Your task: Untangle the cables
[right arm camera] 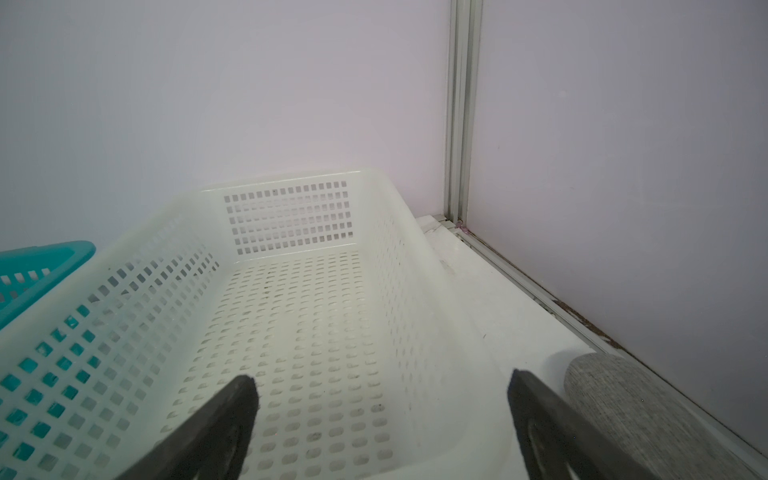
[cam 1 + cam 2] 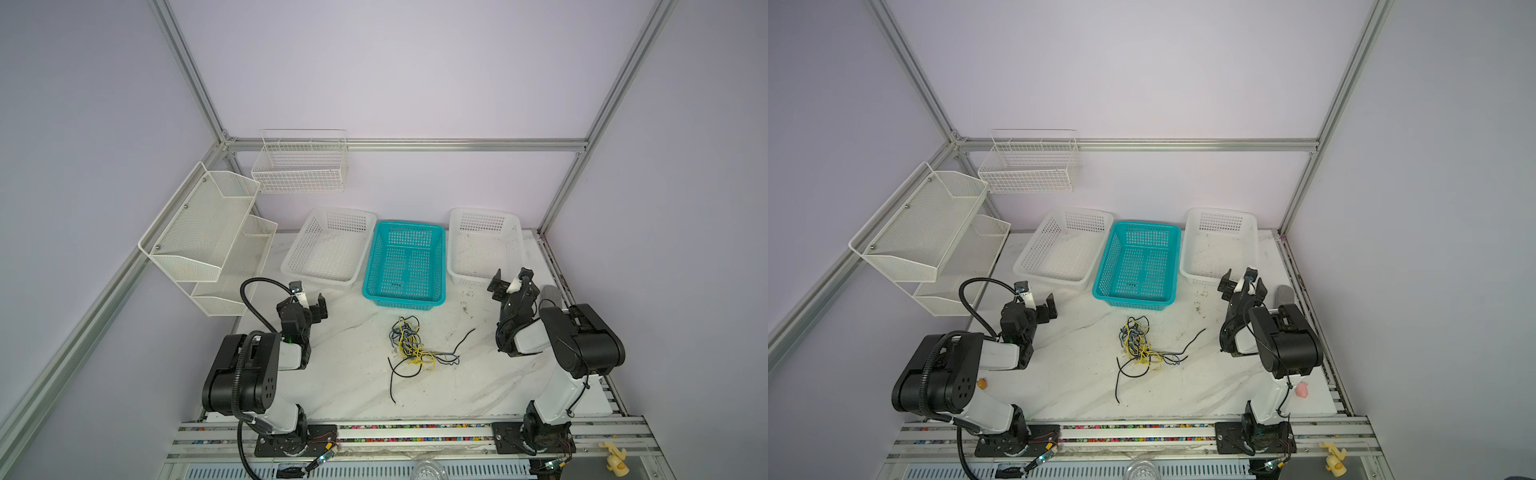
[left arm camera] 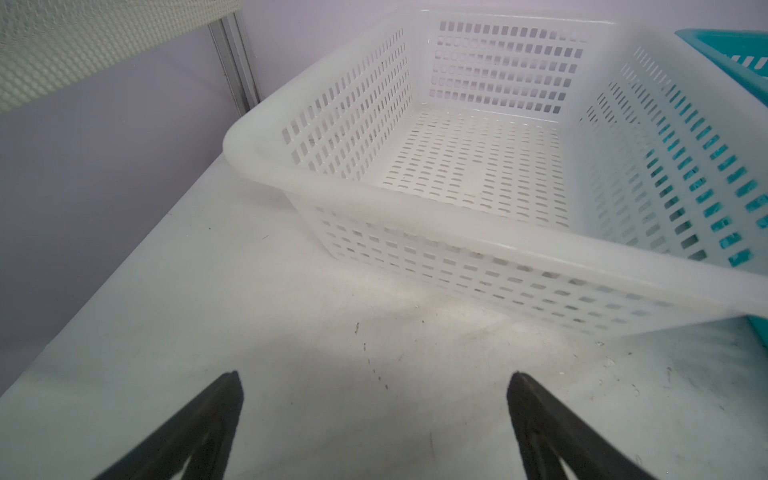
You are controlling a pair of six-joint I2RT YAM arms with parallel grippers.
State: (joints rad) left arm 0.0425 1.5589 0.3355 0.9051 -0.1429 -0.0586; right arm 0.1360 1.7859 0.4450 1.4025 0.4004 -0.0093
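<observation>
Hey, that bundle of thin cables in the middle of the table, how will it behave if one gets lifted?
The cables are thin and lie in loose curls, so they will likely flop and droop. Yellow, black and blue strands cross in one clump, so lifting one probably drags the rest. They look light.

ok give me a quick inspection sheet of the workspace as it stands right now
surface: white marbled table, scuffed, dark specks.
job's things: cables in one yellow, black and blue tangle mid-table, untouched.
clutter: grey roll by the right wall; pink thing and orange thing beside the arms.
grippers: left gripper and right gripper open, holding nothing, far from the tangle.
cables: black ribbed hose loops off the left arm; no snag seen.
surroundings: teal basket between left white basket and right white basket; mesh shelf and wire rack on the walls.
</observation>
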